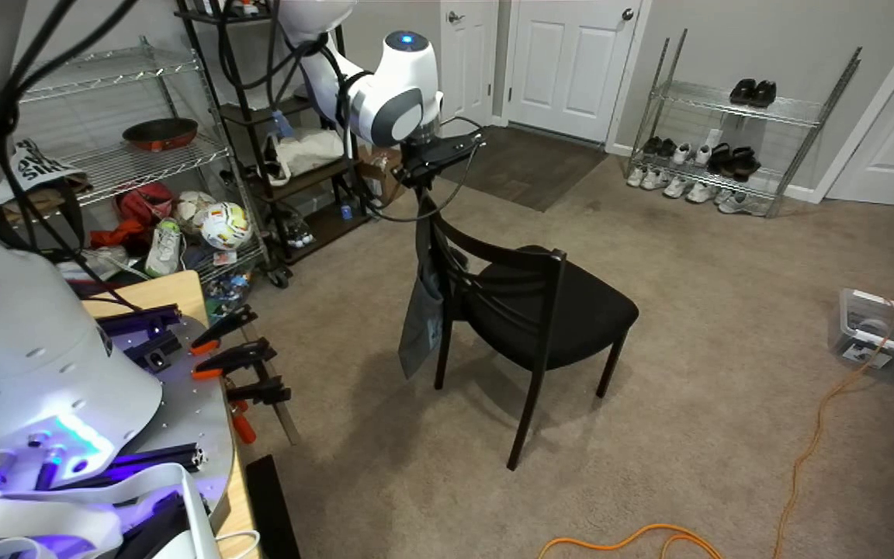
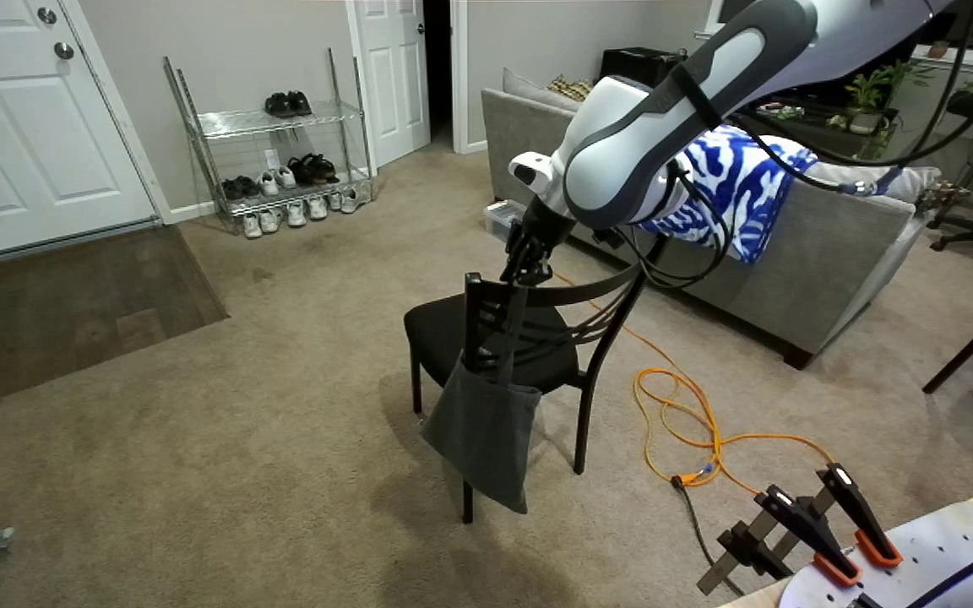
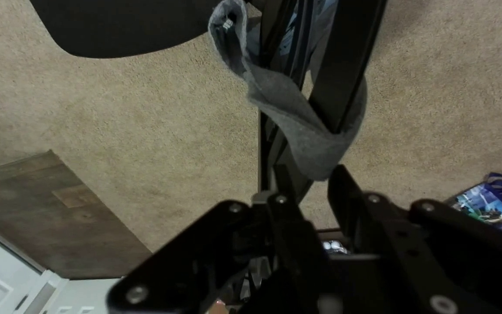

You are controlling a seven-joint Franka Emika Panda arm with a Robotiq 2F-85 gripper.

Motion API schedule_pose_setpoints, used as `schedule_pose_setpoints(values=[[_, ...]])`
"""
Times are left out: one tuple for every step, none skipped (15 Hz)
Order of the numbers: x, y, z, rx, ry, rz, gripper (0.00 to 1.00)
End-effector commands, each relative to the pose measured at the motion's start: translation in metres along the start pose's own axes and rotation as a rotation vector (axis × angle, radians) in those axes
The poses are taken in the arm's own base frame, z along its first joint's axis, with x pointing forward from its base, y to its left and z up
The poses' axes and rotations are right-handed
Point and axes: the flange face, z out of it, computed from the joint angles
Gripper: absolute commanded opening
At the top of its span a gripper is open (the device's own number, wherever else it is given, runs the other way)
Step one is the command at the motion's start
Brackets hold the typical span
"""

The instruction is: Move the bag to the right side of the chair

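Note:
The grey-blue bag hangs limp from the backrest of the black chair, body low behind it, in both exterior views. The chair also shows in both exterior views. In the wrist view, the bag's grey handle loops over the end of the chair's top rail. My gripper is part open, with the handle's fold at its fingertips and a gap beside it. In both exterior views the gripper is just above that backrest corner. The blue printed patch is not clearly seen.
A wire rack with shoes stands by the far wall. Wire and black shelves stand behind the arm. A grey sofa and an orange cord lie beyond the chair. Clamps stick out from the robot's table.

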Motion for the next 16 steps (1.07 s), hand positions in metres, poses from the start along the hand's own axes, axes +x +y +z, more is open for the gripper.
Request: schedule_pose_setpoints(values=[[-0.001,-0.002,-0.011,-0.016,0.001,0.002,0.59],[-0.002,-0.002,-0.011,-0.016,-0.001,0.002,0.65],[-0.003,-0.002,-0.012,-0.015,-0.003,0.005,0.72],[-0.004,-0.002,-0.012,-0.015,-0.005,0.008,0.77],[-0.006,-0.002,-0.012,-0.012,-0.006,0.014,0.85],[-0.007,-0.002,-0.012,-0.012,-0.007,0.016,0.91],[-0.008,-0.002,-0.013,-0.013,-0.009,0.020,0.96],[-0.009,-0.001,-0.013,-0.014,-0.009,0.023,0.99],[-0.010,-0.001,-0.014,-0.016,-0.008,0.026,1.00],[-0.011,-0.001,-0.015,-0.016,-0.007,0.028,1.00],[-0.011,-0.001,-0.016,-0.018,-0.007,0.031,1.00],[-0.012,0.000,-0.016,-0.018,-0.007,0.033,1.00],[-0.012,0.000,-0.017,-0.016,-0.005,0.034,0.75],[-0.012,0.000,-0.017,-0.015,-0.003,0.038,0.74],[-0.013,0.000,-0.017,-0.014,-0.003,0.044,0.68],[-0.013,0.000,-0.017,-0.014,-0.002,0.048,0.61]])
